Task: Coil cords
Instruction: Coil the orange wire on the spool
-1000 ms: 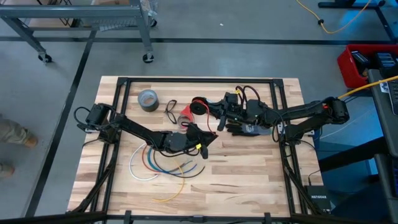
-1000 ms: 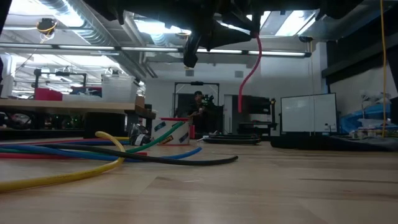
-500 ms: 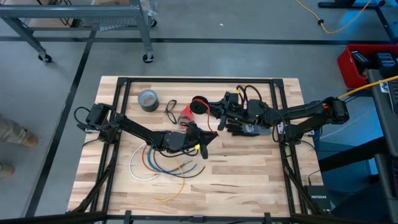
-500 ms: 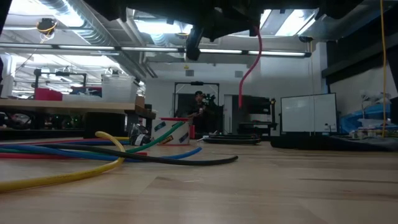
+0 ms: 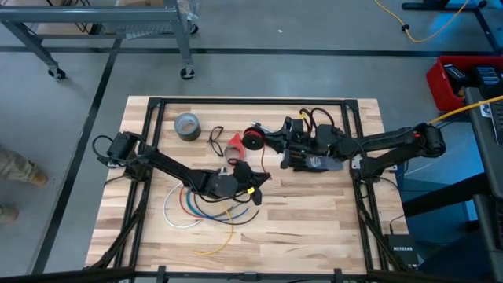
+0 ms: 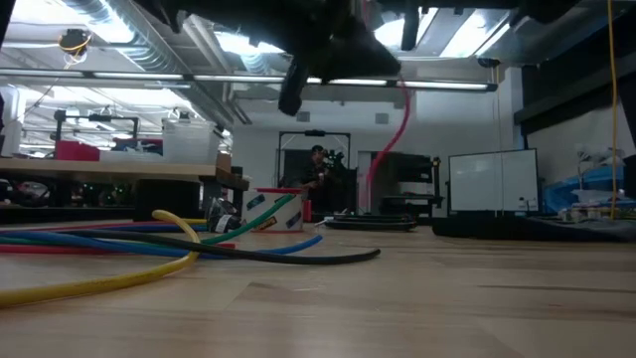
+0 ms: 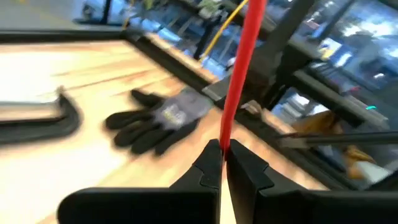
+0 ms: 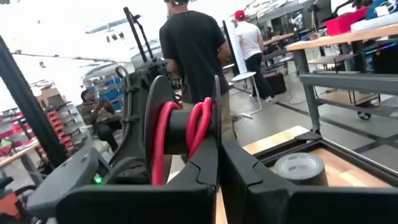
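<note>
Left gripper: clamped on red wire, mid-worktop.
Right gripper: closed on black spool, raised near tape roll.
Glove: flat on worktop.

Overhead straight down, level tabletop view, two close wrist cameras

Wooden table: tape roll, glove.
</note>
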`<control>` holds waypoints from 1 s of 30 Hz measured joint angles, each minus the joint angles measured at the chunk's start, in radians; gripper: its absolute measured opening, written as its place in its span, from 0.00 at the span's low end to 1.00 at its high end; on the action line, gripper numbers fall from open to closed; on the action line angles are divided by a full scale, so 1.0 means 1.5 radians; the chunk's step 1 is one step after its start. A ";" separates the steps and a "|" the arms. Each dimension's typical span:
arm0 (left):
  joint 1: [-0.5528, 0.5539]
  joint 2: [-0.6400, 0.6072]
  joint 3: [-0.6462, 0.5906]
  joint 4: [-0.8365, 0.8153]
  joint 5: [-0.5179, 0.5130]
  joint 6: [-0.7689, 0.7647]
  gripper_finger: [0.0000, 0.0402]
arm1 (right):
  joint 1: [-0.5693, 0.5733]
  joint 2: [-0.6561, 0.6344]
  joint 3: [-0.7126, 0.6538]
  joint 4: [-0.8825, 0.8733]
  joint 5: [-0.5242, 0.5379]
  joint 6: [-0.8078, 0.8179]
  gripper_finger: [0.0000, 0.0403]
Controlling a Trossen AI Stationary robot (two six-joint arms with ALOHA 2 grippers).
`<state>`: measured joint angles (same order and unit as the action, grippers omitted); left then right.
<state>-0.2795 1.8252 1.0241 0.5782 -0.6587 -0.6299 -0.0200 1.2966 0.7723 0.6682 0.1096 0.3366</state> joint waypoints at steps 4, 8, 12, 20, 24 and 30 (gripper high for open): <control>-0.008 0.000 0.000 -0.027 -0.027 -0.024 0.01 | 0.000 -0.027 0.000 -0.060 -0.018 0.000 0.01; -0.013 -0.002 0.000 -0.036 -0.029 -0.027 0.00 | 0.000 -0.053 0.000 -0.145 -0.029 0.000 0.01; -0.015 -0.017 0.000 -0.102 -0.028 -0.060 0.00 | 0.000 -0.072 0.000 -0.231 -0.061 0.000 0.01; -0.016 -0.061 0.000 -0.327 -0.005 -0.194 0.00 | 0.000 -0.092 0.000 -0.339 -0.115 0.003 0.01; -0.012 -0.061 0.001 -0.338 0.015 -0.199 0.00 | 0.000 -0.093 0.000 -0.328 -0.114 0.004 0.01; 0.003 -0.059 -0.001 -0.242 0.023 -0.158 0.00 | 0.000 -0.092 0.001 -0.310 -0.047 0.008 0.01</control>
<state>-0.2753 1.7363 1.0229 0.2152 -0.6248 -0.8669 -0.0196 1.1587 0.7741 0.2033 0.0385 0.3485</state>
